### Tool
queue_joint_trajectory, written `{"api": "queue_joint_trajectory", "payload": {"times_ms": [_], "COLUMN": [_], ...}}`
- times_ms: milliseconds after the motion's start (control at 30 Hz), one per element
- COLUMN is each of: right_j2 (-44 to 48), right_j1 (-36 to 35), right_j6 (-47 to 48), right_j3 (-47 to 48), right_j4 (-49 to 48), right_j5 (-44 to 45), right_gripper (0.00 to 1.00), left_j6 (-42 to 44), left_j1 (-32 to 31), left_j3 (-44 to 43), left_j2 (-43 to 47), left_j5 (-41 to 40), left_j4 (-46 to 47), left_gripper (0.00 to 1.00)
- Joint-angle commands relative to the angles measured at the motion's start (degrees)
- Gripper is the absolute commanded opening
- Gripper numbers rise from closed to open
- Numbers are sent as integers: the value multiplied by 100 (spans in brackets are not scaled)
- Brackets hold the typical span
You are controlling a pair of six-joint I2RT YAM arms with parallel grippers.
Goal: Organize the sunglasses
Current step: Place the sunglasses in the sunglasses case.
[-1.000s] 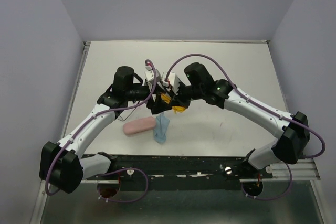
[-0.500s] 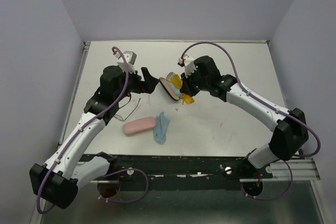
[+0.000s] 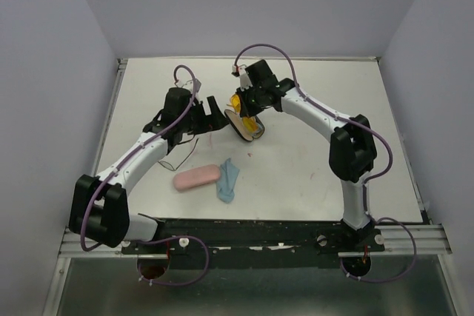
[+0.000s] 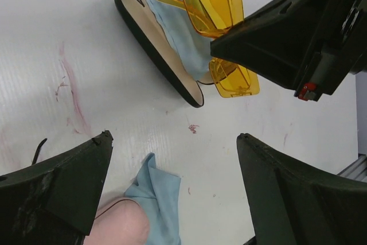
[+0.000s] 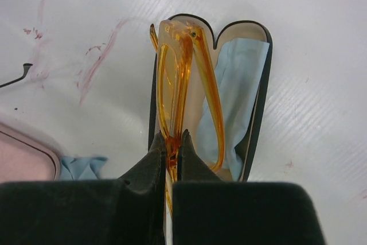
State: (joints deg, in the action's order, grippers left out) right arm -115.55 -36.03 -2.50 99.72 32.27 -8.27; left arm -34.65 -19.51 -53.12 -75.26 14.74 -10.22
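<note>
Since a second ago the two arms have drawn apart, and the left tool (image 3: 213, 112) has backed off the black case (image 3: 244, 126). Nearest the bases, a pink case (image 3: 196, 178) and a loose blue cloth (image 3: 228, 181) lie touching on the bench (image 3: 311, 175). Farther on, the left tool hangs spread wide, holding nothing. Just beyond, the black case lies open with a second blue cloth (image 5: 241, 84) inside. The right tool (image 5: 173, 142) pinches the sunglasses (image 5: 175, 78) by the bridge over that case; whether they touch its lining is unclear.
</note>
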Motion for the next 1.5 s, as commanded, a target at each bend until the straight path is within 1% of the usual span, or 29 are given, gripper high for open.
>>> {"api": "queue_joint_trajectory", "payload": {"times_ms": [0,133,200,333,500,633,700,833,933,1033,1300,1467], "right_j2": [-547,-802,-908,-1110,-1286,-1400,-1435,-1462,-1462,-1453,-1207,-830], "right_j1": [52,79,96,228,272,342,360,378,386,386,395,386], "right_j6": [31,-13,-66,-93,-40,-92,-145,-163,-110,-101,-180,-277], "right_j3": [635,864,926,1005,1119,1216,1260,1304,1330,1339,1067,620], "right_j4": [613,614,631,693,754,754,754,737,745,754,614,184], "right_j5": [-235,-640,-536,-631,-728,-711,-580,-438,-377,-342,-184,1], "right_gripper": [6,6,7,7,11,11,16,35,45,47,46,48], "left_j6": [-68,-77,-94,-112,-147,-156,-164,-156,-156,-156,-270,-366], "left_j1": [26,43,52,61,61,61,70,70,70,70,61,70], "left_j3": [-207,-295,-321,-418,-541,-655,-717,-813,-849,-901,-980,-946], "left_j2": [-453,-717,-814,-1016,-1245,-1394,-1456,-1561,-1614,-1675,-1860,-1931], "left_j5": [529,714,810,864,943,1022,1039,1066,1066,1101,1153,1084], "left_j4": [292,354,389,363,372,363,345,292,292,283,301,248], "left_gripper": [99,99,99,99,99,99,99,99,99,99,99,99]}}
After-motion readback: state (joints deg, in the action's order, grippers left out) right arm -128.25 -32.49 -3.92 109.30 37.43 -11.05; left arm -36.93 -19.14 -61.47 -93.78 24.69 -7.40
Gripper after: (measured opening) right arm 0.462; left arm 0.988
